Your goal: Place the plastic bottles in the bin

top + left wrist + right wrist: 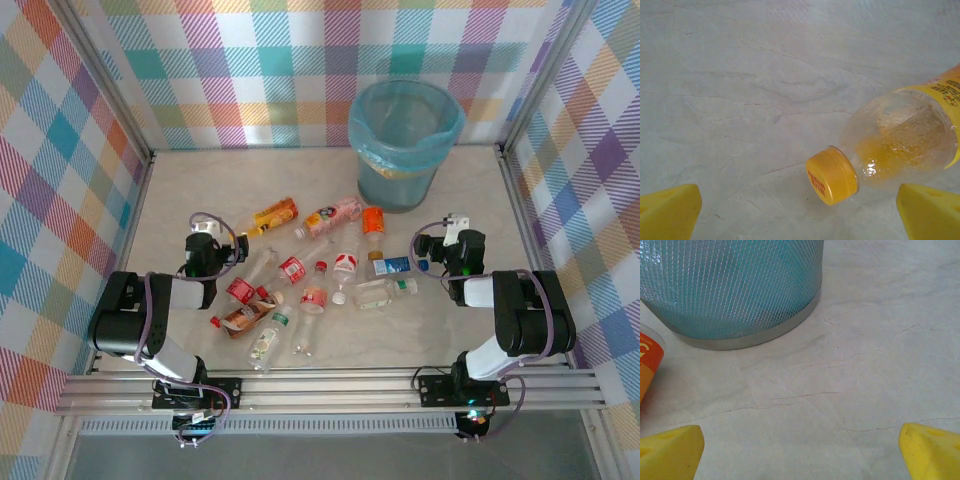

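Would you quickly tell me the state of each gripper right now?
Left gripper: open, holding nothing; a yellow-capped bottle lies just ahead of it.
Right gripper: open, holding nothing, facing the bin.

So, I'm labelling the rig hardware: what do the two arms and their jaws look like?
Both the left arm and right arm have chunky black joint housings with white link sections, and looped greyish-purple cables running along them. The jaws end in yellow, wedge-shaped pads.
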Robot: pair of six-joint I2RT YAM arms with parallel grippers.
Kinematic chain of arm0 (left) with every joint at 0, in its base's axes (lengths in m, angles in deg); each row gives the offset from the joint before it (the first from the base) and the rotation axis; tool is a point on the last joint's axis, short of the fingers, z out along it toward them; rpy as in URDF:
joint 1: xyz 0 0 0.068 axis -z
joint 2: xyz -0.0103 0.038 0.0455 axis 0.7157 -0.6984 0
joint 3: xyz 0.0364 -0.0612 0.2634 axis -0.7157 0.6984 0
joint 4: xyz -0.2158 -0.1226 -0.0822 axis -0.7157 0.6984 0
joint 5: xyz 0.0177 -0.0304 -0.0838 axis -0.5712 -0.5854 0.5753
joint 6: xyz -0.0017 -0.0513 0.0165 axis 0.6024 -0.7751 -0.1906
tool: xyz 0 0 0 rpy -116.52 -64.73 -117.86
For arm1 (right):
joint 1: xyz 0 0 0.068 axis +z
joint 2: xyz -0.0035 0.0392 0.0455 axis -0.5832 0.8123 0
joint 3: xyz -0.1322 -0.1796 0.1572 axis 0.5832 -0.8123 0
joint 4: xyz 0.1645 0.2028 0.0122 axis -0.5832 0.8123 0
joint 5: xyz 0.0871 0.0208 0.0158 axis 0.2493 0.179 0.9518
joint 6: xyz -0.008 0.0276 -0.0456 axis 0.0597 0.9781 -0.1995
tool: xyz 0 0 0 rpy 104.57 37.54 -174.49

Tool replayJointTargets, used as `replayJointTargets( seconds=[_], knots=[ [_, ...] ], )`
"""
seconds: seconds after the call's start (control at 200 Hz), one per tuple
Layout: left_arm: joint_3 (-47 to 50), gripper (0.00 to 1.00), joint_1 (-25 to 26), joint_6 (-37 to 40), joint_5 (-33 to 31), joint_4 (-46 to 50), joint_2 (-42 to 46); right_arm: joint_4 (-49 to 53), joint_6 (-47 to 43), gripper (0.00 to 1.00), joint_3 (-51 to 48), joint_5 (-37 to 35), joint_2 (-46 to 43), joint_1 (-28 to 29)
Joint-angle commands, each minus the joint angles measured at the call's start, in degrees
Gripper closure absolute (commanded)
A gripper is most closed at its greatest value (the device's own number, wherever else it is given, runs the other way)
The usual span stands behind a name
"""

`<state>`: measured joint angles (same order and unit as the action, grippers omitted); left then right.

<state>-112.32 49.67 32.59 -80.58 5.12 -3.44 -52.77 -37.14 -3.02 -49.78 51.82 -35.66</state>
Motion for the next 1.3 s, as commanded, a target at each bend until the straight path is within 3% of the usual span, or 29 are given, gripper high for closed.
replayJointTargets(
  seconds=[0.0, 1.17, 1.295],
  knots=[
    [-1.2, 0.00, -0.3, 0.5, 0.0, -0.4, -0.2, -1.9, 0.4, 0.00, 0.9, 1.0, -0.4, 0.0],
    [-1.2, 0.00, -0.4, 0.5, 0.3, 0.0, 0.9, -2.5, 0.5, 0.00, 0.6, 1.1, -0.6, 0.0],
    [-1.0, 0.00, -0.4, 0.5, -0.2, 3.9, 6.5, 6.1, 0.9, 0.04, 2.4, 0.4, -7.0, 0.0]
  ],
)
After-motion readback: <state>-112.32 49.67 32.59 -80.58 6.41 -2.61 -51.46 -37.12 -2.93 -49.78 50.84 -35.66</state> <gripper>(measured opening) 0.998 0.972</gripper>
